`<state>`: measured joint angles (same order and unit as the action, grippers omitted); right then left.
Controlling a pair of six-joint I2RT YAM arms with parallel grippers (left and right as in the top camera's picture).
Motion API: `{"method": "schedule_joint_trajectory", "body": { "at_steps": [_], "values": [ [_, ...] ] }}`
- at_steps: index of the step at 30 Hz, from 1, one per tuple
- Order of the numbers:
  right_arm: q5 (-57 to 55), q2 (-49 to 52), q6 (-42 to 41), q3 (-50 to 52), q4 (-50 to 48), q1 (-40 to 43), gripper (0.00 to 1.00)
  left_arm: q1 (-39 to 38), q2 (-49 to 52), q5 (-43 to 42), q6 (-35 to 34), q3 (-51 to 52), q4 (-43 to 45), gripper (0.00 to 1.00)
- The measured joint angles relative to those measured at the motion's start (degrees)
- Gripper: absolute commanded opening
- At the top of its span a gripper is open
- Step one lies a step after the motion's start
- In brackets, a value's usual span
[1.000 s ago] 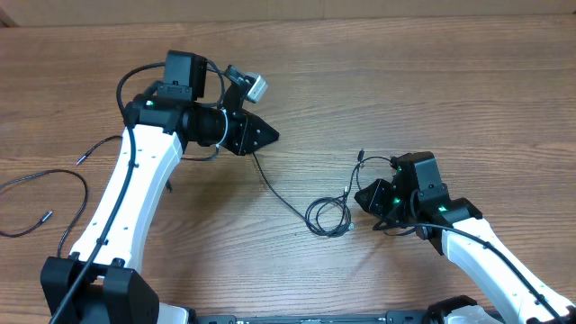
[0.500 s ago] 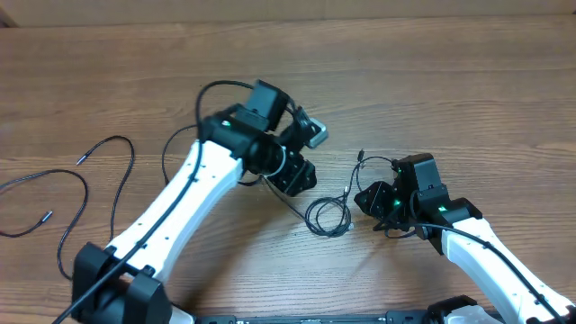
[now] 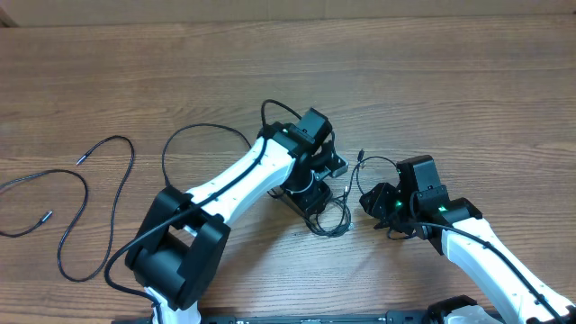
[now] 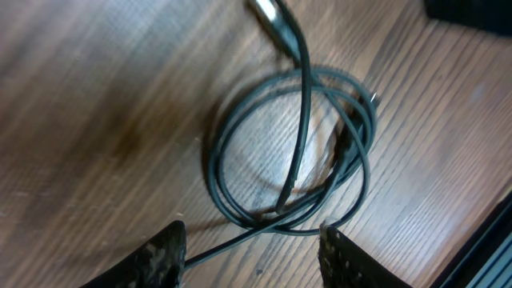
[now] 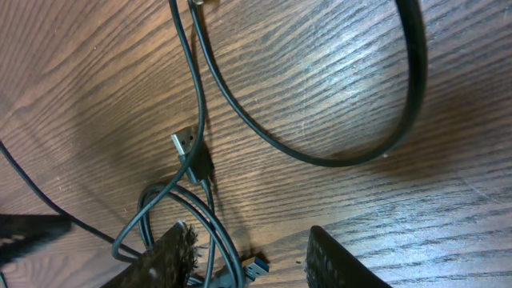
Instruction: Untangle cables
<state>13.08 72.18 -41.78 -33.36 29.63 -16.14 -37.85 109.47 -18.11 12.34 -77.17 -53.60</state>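
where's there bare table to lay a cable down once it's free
Bare wood: the far strip of the table beyond both arms, and the front patch between left arm and right arm. Crowded: around the coiled cable and the loose cable at left.

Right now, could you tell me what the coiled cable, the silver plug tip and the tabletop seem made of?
Coiled cable: likely rubbery plastic jacket, dark, slight sheen.
Plug tip: probably metal, bright silver shell.
Tabletop: wood or wood-look laminate, visible grain, faint gloss.
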Motion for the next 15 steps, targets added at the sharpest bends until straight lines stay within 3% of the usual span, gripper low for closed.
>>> {"method": "schedule_joint_trajectory", "body": {
  "at_steps": [11,13,15],
  "values": [
    [-0.63,0.0,-1.31,0.0,0.44,0.0,0.46,-0.7,2.91,1.09,4.0,0.07,3.28,0.51],
    [-0.66,0.0,-1.46,0.0,0.42,0.0,0.46,-0.94,4.79,1.25,4.37,0.07,3.28,0.35],
    [-0.68,0.0,-1.51,0.0,0.44,0.0,0.46,-1.2,6.16,1.53,4.83,0.09,3.28,0.04]
  ]
}}
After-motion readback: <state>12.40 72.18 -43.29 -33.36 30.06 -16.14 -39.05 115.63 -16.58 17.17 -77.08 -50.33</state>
